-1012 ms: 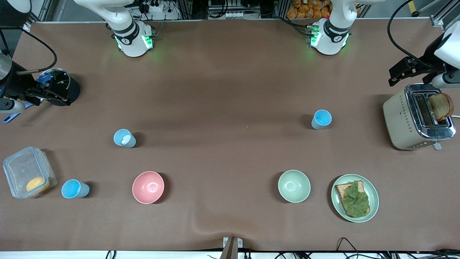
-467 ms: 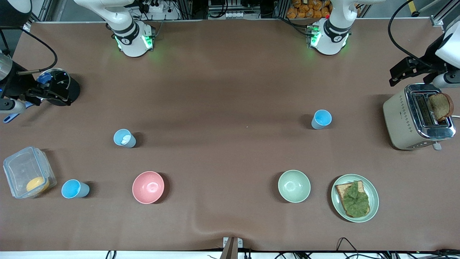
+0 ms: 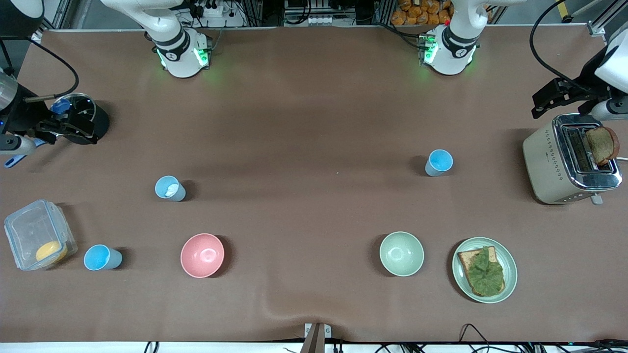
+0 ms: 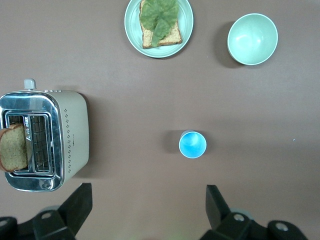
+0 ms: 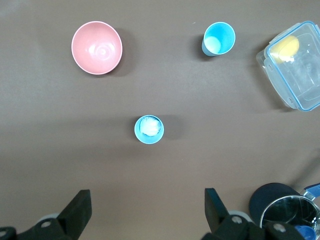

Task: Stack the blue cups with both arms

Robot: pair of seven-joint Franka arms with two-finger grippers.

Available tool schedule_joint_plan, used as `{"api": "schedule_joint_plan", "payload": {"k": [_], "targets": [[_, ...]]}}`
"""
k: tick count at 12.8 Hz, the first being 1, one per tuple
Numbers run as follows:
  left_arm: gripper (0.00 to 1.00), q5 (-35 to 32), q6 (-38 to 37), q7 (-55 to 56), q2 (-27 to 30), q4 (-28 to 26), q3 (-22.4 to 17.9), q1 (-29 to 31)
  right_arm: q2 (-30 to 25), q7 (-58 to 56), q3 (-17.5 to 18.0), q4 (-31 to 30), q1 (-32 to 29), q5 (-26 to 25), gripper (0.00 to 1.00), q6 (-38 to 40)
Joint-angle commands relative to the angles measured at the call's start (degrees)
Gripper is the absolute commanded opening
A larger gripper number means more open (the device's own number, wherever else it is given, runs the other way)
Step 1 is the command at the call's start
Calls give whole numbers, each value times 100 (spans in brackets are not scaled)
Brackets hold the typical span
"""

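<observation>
Three blue cups stand upright and apart on the brown table. One blue cup (image 3: 438,163) (image 4: 192,144) is toward the left arm's end. A cup with a whitish inside (image 3: 170,188) (image 5: 149,129) is toward the right arm's end. The third cup (image 3: 101,258) (image 5: 218,39) stands nearer the front camera, beside a clear box. My left gripper (image 4: 148,192) is open and empty, high over the table between the first cup and the toaster. My right gripper (image 5: 146,195) is open and empty, high over the table beside the whitish cup.
A pink bowl (image 3: 202,255) and a pale green bowl (image 3: 401,253) sit near the front. A plate (image 3: 510,267) holds toast with lettuce. A toaster (image 3: 554,162) holding a slice stands at the left arm's end. A clear box (image 3: 29,230) and a black pot (image 3: 95,122) are at the right arm's end.
</observation>
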State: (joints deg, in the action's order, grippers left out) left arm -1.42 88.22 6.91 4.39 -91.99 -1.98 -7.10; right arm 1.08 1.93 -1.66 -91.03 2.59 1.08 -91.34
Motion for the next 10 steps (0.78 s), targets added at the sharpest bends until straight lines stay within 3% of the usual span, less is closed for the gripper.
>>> {"api": "schedule_joint_plan", "payload": {"k": [1,10], "targets": [[100,-78,11,56,-26,85,31,34,68,106,52,130,-39,-11,100,46],[100,-78,99,56,-35,85,31,42,77,106,52,121,-39,-2,100,38]]}}
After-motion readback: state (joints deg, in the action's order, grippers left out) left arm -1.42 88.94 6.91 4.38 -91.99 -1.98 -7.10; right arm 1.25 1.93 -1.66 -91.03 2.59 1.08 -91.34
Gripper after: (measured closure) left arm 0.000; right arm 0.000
